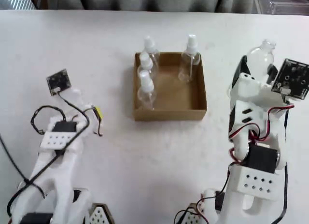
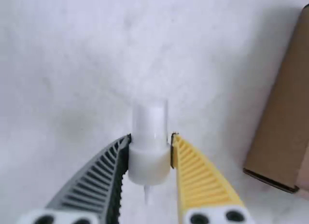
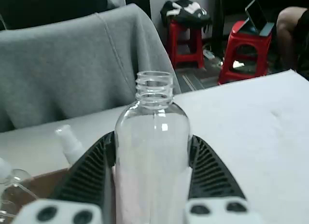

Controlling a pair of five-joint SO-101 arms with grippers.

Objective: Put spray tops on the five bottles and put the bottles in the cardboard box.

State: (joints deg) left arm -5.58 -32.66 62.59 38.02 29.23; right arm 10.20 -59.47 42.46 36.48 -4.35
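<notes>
Cardboard box (image 1: 170, 113), open-topped, at mid-table on the white table (image 1: 120, 151), between the two arms. Four spray-topped bottles (image 1: 146, 91) stand inside it: three in a row along the wall on the left arm's side, one in the far corner on the right arm's side. Uncapped bottle (image 3: 152, 151), clear with a bare threaded neck, stands beside the box on the right arm's side. It is clamped at its body by the right gripper (image 3: 152, 138), whose black fingers press both flanks. Spray top (image 2: 148, 151), white, is held up near the box on the left arm's side. The left gripper (image 2: 150, 137) pinches its collar between a grey and a yellow finger.
</notes>
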